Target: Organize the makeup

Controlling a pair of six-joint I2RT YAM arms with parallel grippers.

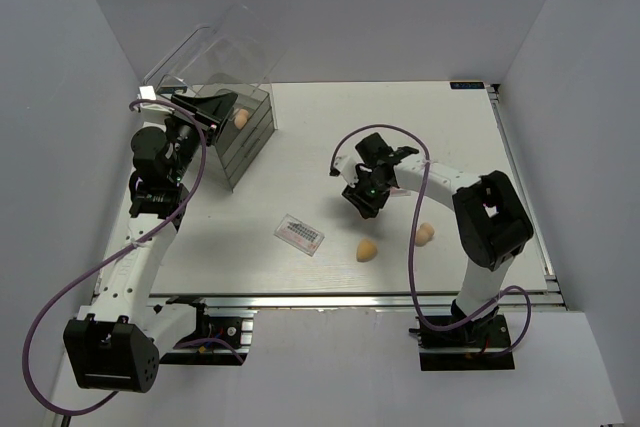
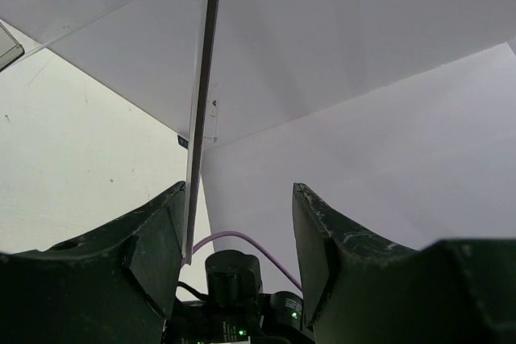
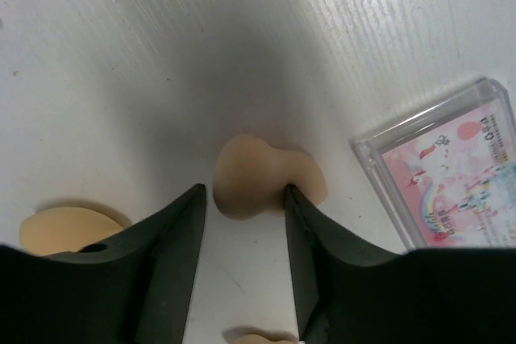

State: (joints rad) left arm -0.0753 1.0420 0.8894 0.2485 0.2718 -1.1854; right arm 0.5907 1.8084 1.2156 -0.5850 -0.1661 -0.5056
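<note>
A tan sponge lies on the white table between the tips of my right gripper. The right finger dents its side and the left finger sits at its other edge. In the top view that sponge is hidden under the right gripper. Two more sponges lie near the front, and another sits in the drawer box. One clear palette lies mid-table, and a pink one is just right of the gripper. My left gripper is at the box.
The box's clear lid stands raised at the back left. Its thin edge runs down along the inside of my left gripper's left finger, while the right finger stands well apart. White walls enclose the table on three sides.
</note>
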